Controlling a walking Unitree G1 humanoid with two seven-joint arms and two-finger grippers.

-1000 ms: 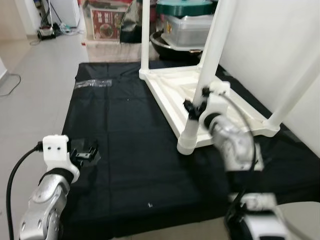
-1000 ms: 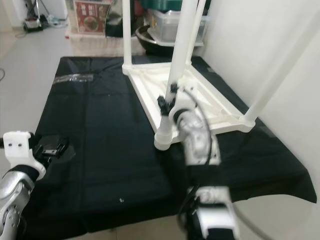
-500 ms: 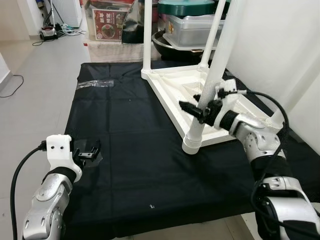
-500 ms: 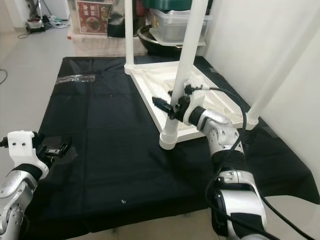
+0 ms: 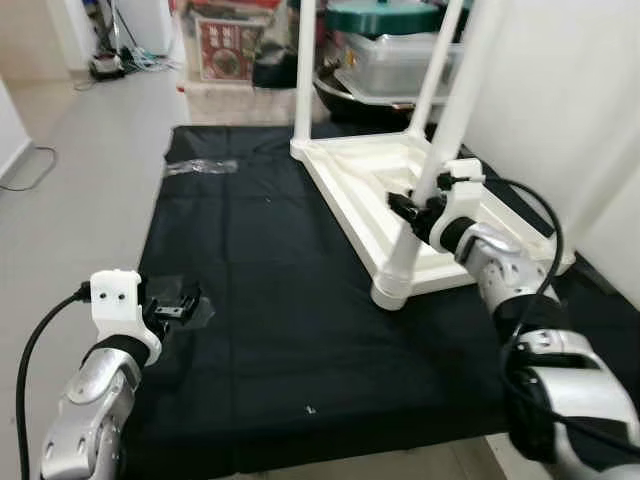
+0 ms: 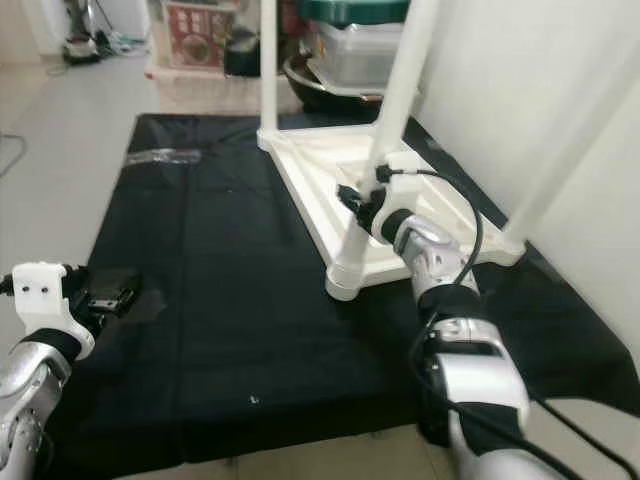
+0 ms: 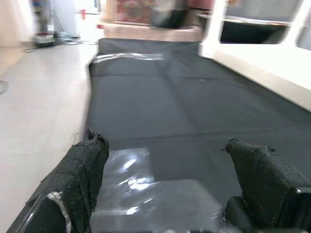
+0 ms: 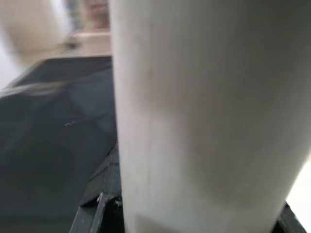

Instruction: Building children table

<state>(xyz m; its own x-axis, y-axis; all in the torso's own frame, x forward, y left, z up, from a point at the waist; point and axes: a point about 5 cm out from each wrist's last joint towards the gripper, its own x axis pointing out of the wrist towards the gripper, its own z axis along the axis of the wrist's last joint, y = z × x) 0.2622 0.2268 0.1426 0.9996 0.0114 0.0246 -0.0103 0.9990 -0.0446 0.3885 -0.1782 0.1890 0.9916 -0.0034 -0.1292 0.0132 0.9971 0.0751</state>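
A white children's table (image 5: 365, 172) lies upside down on a black mat (image 5: 270, 260), its legs pointing up. My right gripper (image 5: 406, 207) is at the near leg (image 5: 432, 170), a little above its base, with the black fingers shut around it. In the right wrist view the leg (image 8: 194, 121) sits close between the fingers. My left gripper (image 7: 165, 150) stands open low over the mat's near left edge. A clear plastic bag (image 7: 146, 189) lies flat between its fingers (image 7: 87, 165).
Three more white legs rise at the back (image 5: 303, 70) and right (image 5: 600, 190). A clear plastic strip (image 5: 200, 167) lies on the mat's far left corner. Storage bins (image 5: 390, 50) and boxes stand behind the mat. A white wall (image 5: 560, 80) runs along the right, tiled floor (image 5: 70, 170) on the left.
My right arm has swung to the right, its fingers pulled closer around the leg. The left arm has stayed put. The camera shifted slightly.
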